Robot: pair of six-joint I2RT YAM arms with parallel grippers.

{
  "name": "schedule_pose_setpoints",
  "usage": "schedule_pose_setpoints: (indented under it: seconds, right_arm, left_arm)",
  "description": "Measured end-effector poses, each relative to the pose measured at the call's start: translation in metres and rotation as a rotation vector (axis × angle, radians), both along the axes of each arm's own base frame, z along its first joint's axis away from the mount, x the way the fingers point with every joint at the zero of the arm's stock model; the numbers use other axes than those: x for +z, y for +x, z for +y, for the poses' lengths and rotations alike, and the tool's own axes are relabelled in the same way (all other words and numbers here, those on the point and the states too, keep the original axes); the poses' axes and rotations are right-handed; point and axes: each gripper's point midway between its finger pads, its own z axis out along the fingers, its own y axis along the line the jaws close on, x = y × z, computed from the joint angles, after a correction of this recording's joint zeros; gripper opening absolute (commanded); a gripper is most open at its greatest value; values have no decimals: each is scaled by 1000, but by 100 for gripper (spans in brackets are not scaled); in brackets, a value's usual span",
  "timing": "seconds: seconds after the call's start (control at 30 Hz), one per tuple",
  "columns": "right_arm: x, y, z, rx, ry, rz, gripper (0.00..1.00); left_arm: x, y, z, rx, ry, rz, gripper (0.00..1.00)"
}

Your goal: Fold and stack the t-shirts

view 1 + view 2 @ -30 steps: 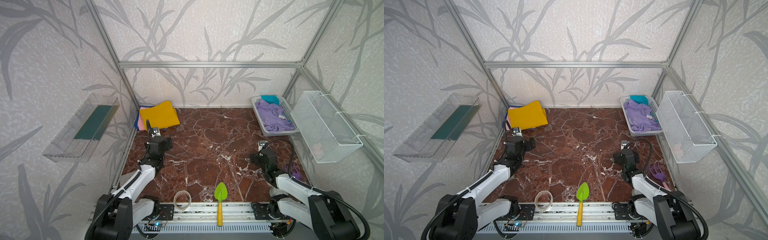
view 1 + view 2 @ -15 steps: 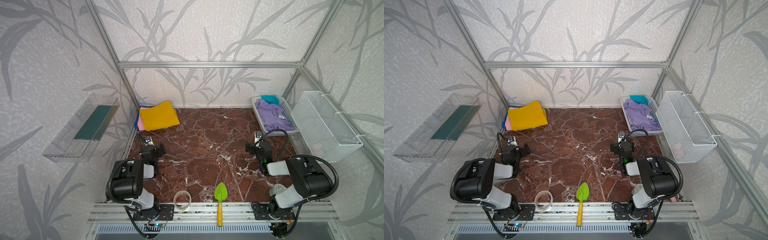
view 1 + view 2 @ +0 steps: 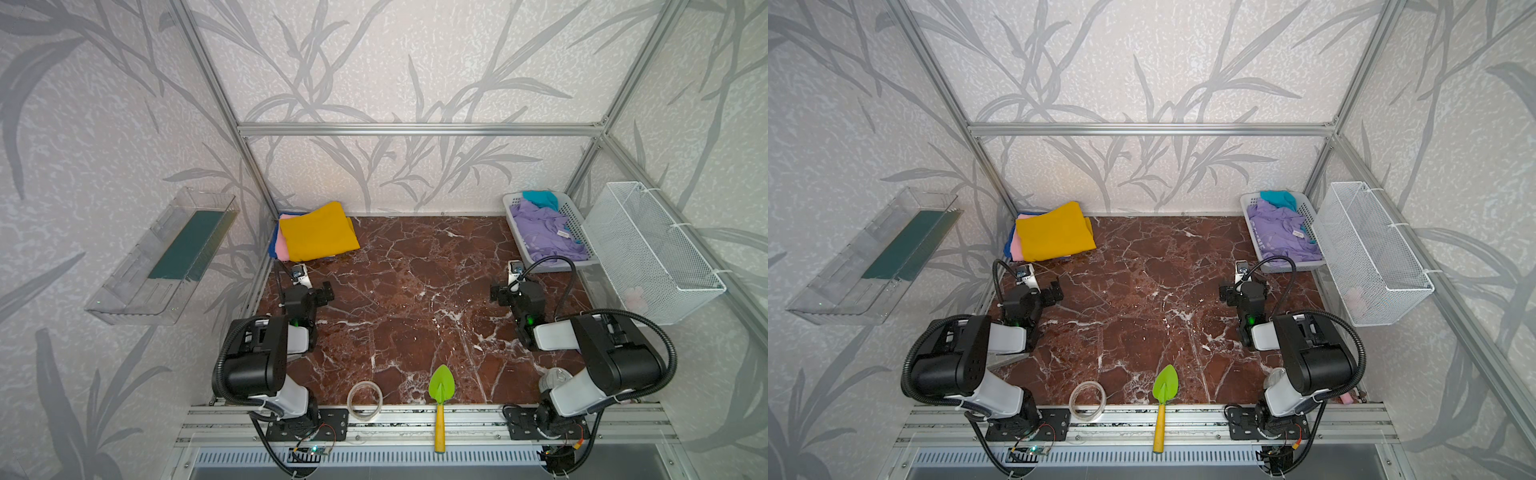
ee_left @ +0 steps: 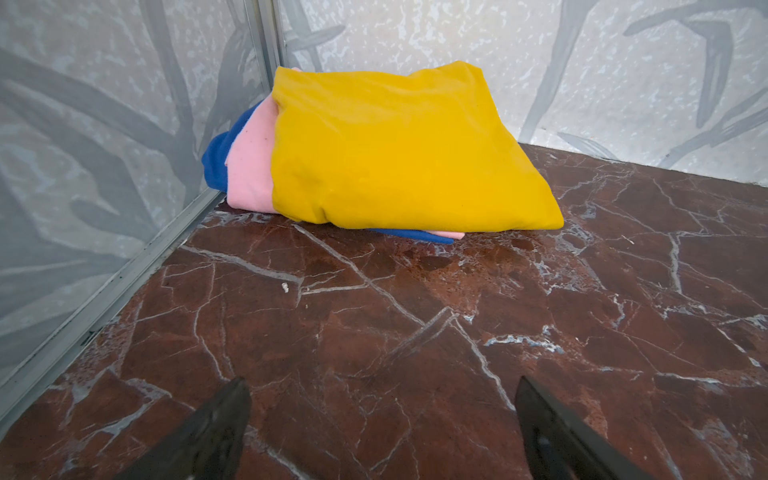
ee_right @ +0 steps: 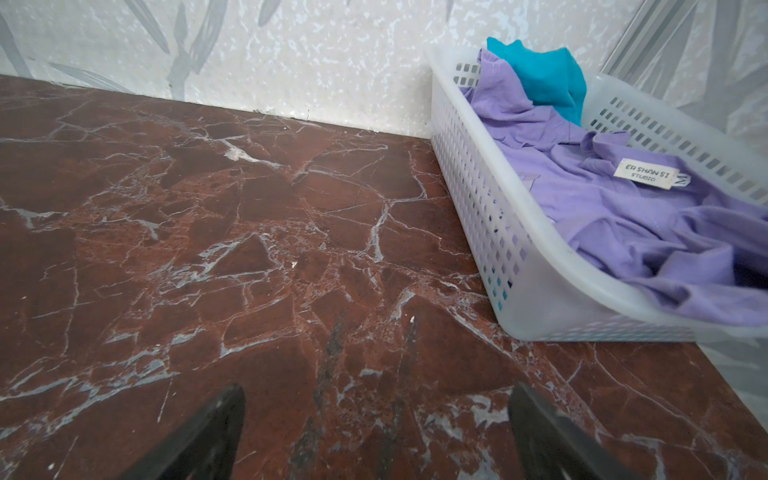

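Both arms are released: the left gripper (image 4: 382, 386) and the right gripper (image 5: 376, 390) grasp nothing; three t-shirts are stacked and two are in the basket (image 5: 478, 199).

The left gripper stands with its jaws spread wide over the bare marble table (image 3: 415, 291), facing the stack in the far left corner, near it but apart. In the stack, the folded yellow t-shirt (image 3: 318, 232) lies on top, the pink t-shirt (image 4: 249, 166) under it and the blue t-shirt (image 4: 218, 158) at the bottom, with both lower edges showing on the wall side. The right gripper, jaws equally wide, stands over bare table near the white plastic basket in the far right corner. A crumpled lavender t-shirt (image 5: 602, 208), neck label up, fills most of the basket. A teal t-shirt (image 5: 540, 70) is bunched at its far end. A tape roll (image 3: 365, 400) and a green trowel (image 3: 440, 390) lie at the near edge.
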Motion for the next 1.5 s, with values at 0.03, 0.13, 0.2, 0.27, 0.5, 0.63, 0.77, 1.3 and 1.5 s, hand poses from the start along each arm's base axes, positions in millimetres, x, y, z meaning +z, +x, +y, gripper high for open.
schedule_pose_setpoints:
  seconds: [0.03, 0.13, 0.2, 0.27, 0.5, 0.63, 0.77, 1.3, 1.5]
  right_arm:
    - [0, 0, 0, 0, 0, 0, 99]
    - [0, 0, 0, 0, -1, 0, 99]
    - [0, 0, 0, 0, -1, 0, 99]
    - [0, 0, 0, 0, -1, 0, 99]
    - [0, 0, 0, 0, -1, 0, 99]
    - [0, 0, 0, 1, -1, 0, 99]
    - [0, 0, 0, 1, -1, 0, 99]
    - [1, 0, 1, 4, 0, -4, 99]
    - [1, 0, 1, 4, 0, -4, 99]
  left_arm:
    - [0, 0, 0, -1, 0, 0, 99]
    - [0, 0, -1, -3, -1, 0, 99]
    - [0, 0, -1, -4, -1, 0, 99]
    - [0, 0, -1, -4, -1, 0, 99]
    - [10, -12, -13, -71, 10, -50, 99]
    - [34, -43, -23, -110, 27, -128, 99]
    - [34, 7, -21, -148, 15, -120, 99]
    - [16, 14, -20, -70, 47, -26, 99]
    - [9, 11, -18, -51, 64, 5, 99]
